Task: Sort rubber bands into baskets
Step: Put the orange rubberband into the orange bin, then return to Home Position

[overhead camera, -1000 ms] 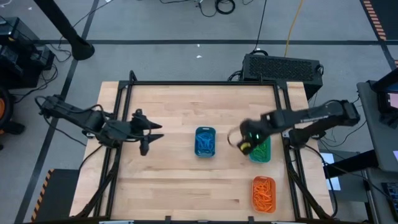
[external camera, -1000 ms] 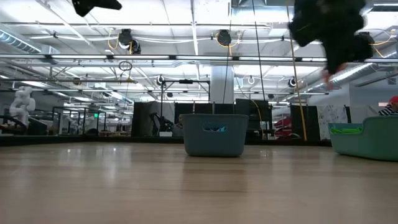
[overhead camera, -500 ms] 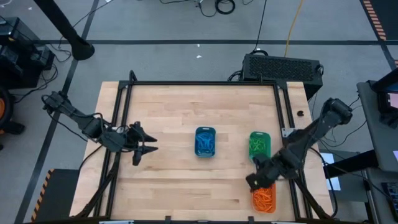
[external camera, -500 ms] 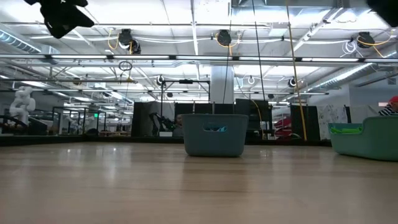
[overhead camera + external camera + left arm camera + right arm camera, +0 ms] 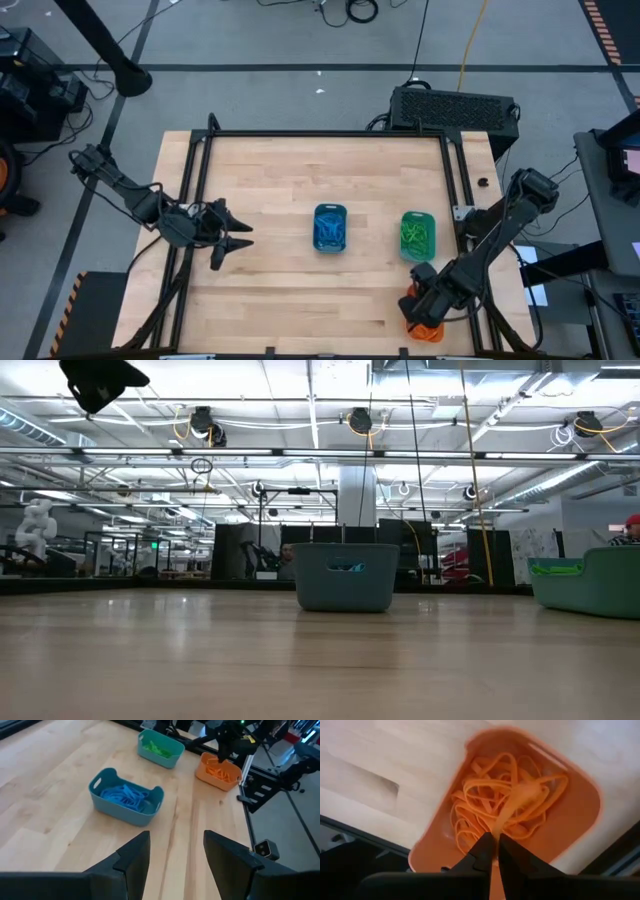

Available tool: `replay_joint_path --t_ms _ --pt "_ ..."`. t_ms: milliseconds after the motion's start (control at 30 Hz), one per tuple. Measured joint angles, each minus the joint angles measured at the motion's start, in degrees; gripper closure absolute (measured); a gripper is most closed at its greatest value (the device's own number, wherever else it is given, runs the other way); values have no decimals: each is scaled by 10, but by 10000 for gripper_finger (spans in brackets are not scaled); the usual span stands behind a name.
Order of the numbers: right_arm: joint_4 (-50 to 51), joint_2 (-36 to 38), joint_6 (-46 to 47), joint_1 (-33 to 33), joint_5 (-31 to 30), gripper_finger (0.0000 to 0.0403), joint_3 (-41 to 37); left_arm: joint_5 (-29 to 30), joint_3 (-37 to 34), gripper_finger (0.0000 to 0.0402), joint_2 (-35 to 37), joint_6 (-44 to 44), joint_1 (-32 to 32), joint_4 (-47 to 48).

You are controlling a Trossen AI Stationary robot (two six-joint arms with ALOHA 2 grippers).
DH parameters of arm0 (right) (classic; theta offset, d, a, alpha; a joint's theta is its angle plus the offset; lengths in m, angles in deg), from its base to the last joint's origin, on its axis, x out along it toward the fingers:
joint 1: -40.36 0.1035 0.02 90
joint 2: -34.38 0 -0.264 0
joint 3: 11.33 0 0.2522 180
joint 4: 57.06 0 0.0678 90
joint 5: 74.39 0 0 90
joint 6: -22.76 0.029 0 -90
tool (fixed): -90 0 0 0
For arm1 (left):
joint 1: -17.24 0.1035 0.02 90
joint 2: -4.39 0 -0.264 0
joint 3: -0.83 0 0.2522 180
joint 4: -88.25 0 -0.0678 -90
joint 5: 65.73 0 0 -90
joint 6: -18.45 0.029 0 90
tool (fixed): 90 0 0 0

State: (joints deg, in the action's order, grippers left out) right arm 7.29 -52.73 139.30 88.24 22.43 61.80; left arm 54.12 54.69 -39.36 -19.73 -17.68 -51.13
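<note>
Your right gripper (image 5: 495,851) pinches a thin orange rubber band (image 5: 512,807), dangling it over the orange plastic basket (image 5: 580,815) heaped with orange bands. Your left gripper (image 5: 172,857) waits with fingers spread near the table's left edge.

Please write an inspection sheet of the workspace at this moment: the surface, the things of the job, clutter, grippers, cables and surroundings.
Surface: wooden table, no loose bands seen on it.
Job's things: blue basket holds blue bands, green basket green bands, orange basket orange bands.
Clutter: nothing seen.
Grippers: right gripper over the orange basket, shut on an orange rubber band hanging into it; left gripper open, above the table's left side, holding nothing.
Cables: cords on the floor behind the table; a yellow cable.
Surroundings: black box behind the table; open hall in the low view.
</note>
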Motion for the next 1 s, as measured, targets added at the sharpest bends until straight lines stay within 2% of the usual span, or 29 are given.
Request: replay_joint_path --t_ms 133,267,400,500,567,633,767,900,1000 --pt "0 1 3 3 19 368 0 0 0 210 0 0 0 -12" --pt "0 3 -23 2 67 339 0 -3 0 210 0 -3 0 -12" --pt "-3 4 -44 1 85 311 0 -7 0 210 0 -3 0 -12" --pt "-14 15 -70 -3 73 296 0 4 0 210 0 4 0 -12" --pt "-23 25 -99 -9 34 290 0 14 0 210 1 18 0 -16" --pt "-57 39 -147 -18 -35 287 0 18 0 210 5 38 0 -29" --pt "-139 73 -290 -52 -150 288 0 23 0 210 27 77 8 -57" --pt "-166 110 -410 -99 -220 289 0 26 0 210 68 99 29 -61" --pt "-166 128 -487 -138 -249 289 0 26 0 210 101 117 45 -58"
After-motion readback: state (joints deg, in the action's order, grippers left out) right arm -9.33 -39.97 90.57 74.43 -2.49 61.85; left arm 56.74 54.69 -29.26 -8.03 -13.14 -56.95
